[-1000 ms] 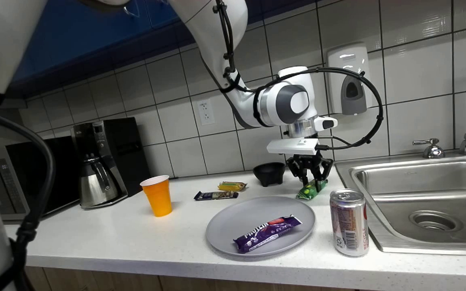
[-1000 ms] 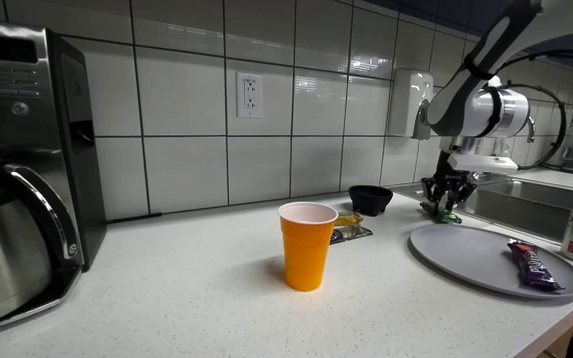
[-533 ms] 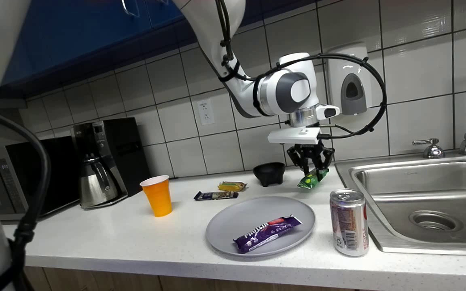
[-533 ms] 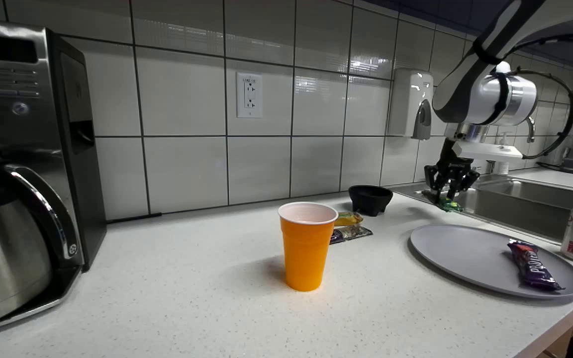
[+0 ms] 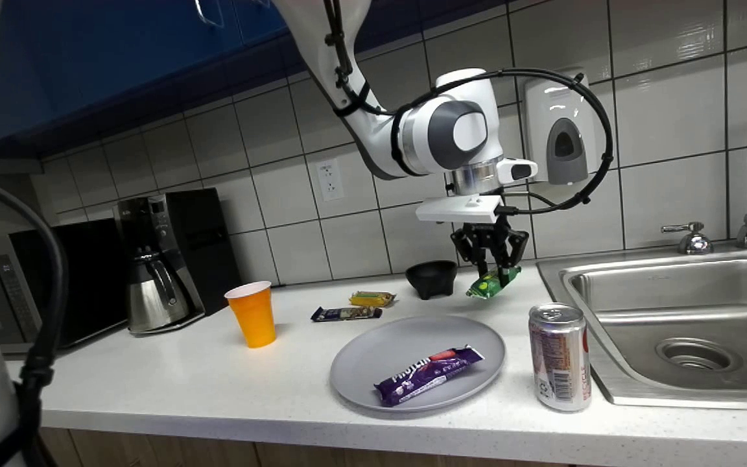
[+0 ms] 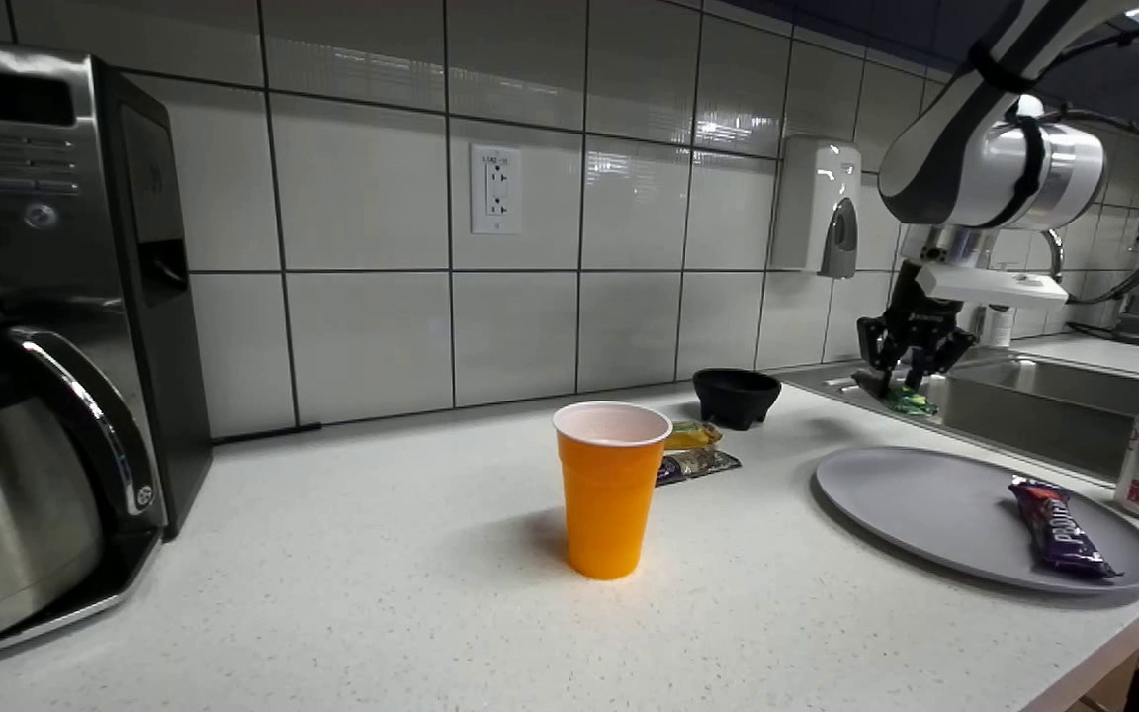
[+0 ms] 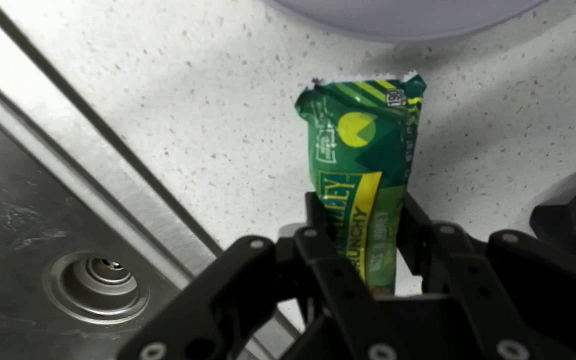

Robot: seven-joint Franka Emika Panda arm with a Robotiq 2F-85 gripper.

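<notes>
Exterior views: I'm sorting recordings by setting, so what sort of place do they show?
Probably a kitchen, perhaps an office kitchenette: a sink is set into the counter, where a coffee maker and a microwave also stand.

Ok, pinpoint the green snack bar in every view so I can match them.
In an exterior view: green snack bar right of center, slightly below mid-height.
In an exterior view: green snack bar toward the right side.
In the wrist view: green snack bar just right of center, between the fingers.
Landmark in all three: gray plate, cropped at the wrist view's top.
</notes>
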